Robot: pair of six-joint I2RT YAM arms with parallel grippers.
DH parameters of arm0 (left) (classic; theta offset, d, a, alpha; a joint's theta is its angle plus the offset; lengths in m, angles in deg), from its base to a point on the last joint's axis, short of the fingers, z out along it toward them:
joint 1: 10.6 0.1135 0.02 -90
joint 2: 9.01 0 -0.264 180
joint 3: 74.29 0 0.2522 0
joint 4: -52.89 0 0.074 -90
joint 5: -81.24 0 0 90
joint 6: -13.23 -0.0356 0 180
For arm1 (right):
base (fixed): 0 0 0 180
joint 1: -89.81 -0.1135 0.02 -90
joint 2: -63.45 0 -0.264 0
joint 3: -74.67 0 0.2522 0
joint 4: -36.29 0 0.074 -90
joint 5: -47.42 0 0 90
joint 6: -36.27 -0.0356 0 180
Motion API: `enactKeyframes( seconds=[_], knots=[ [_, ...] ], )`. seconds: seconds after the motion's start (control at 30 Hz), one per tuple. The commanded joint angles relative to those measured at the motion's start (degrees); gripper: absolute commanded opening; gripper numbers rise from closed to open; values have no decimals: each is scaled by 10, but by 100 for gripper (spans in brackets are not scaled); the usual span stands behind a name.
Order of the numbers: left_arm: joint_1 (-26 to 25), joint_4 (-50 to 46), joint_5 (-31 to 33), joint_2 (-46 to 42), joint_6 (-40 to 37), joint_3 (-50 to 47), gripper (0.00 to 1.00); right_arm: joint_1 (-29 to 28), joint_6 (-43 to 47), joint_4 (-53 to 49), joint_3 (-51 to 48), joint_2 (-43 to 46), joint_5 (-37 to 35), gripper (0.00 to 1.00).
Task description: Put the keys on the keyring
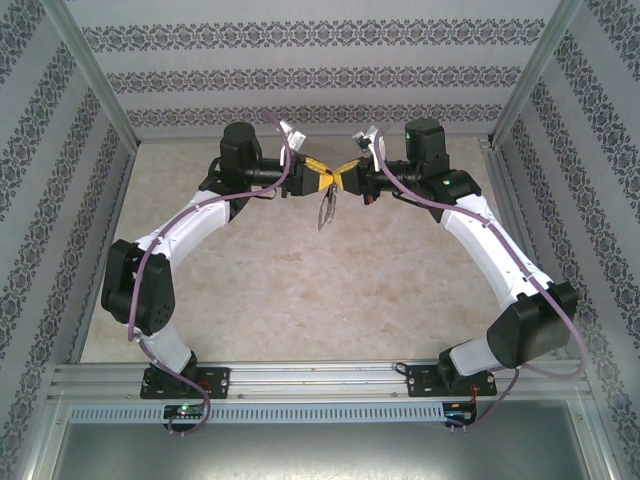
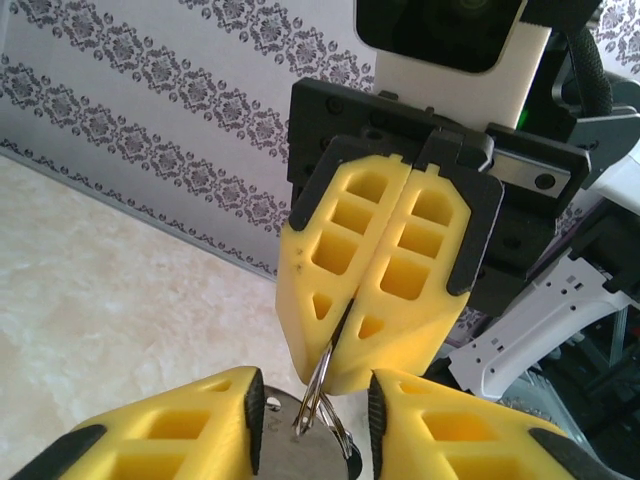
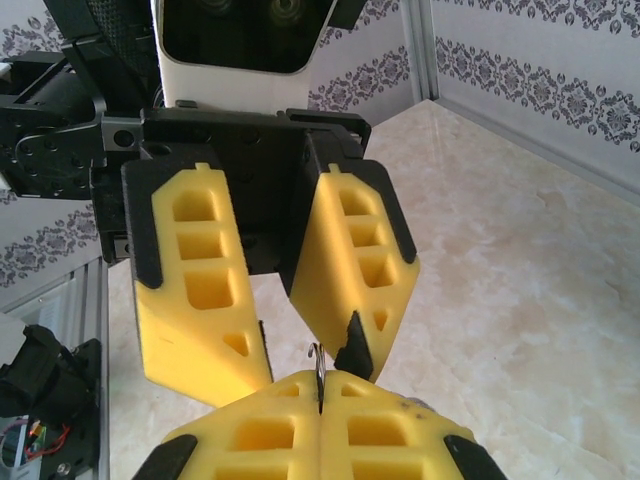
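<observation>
- I am treating the keyring (image 1: 325,210) as light, rigid and slick. It is thin bare metal, likely to swing or twist at any nudge and to slide between smooth pads.
- I am judging the best hold to be across the flat of the round disc, clear of the small rings, so that these are left free for threading.
- I am reading it as a flat grey metal disc with thin wire rings (image 2: 318,405) overlapping at its upper end. Finer detail is too small to tell.
- The keyring is hanging directly below the right gripper (image 2: 338,365), clear of the table surface.
- The right gripper is clamping fully closed on a thin wire edge of the keyring, with its fingers pressing together.
- The left gripper (image 3: 305,372) is facing the right gripper tip to tip, its jaws standing partly apart on either side of the rings. I cannot tell whether its pads are touching metal.
- The table (image 1: 300,300) is lying well below the right gripper.
</observation>
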State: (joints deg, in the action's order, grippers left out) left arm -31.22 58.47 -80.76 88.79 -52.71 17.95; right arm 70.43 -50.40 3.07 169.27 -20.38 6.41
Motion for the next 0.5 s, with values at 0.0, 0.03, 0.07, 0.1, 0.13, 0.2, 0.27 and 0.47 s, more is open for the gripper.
enactKeyframes(
  seconds=[0.0,0.03,0.07,0.1,0.13,0.2,0.27,0.47],
  knots=[
    [-1,43,5,-17,4,-5,36,-4,3,16,-3,-1,13,0],
    [-1,43,5,-17,3,-5,36,-5,3,16,-3,-1,14,0],
    [-1,42,4,-18,3,-5,34,-5,3,16,-3,-1,14,0],
    [-1,41,2,-18,3,-4,32,-4,4,17,-3,-1,13,0],
    [-2,41,1,-18,3,-4,29,-4,3,16,-4,0,13,0],
    [-1,41,-2,-18,4,-6,26,-4,2,18,-4,0,13,0],
    [-2,43,-6,-18,6,-8,23,-4,1,20,-4,-1,11,0],
    [-2,61,-10,-18,18,-19,2,-5,-4,23,-3,-3,17,0]
  ],
)
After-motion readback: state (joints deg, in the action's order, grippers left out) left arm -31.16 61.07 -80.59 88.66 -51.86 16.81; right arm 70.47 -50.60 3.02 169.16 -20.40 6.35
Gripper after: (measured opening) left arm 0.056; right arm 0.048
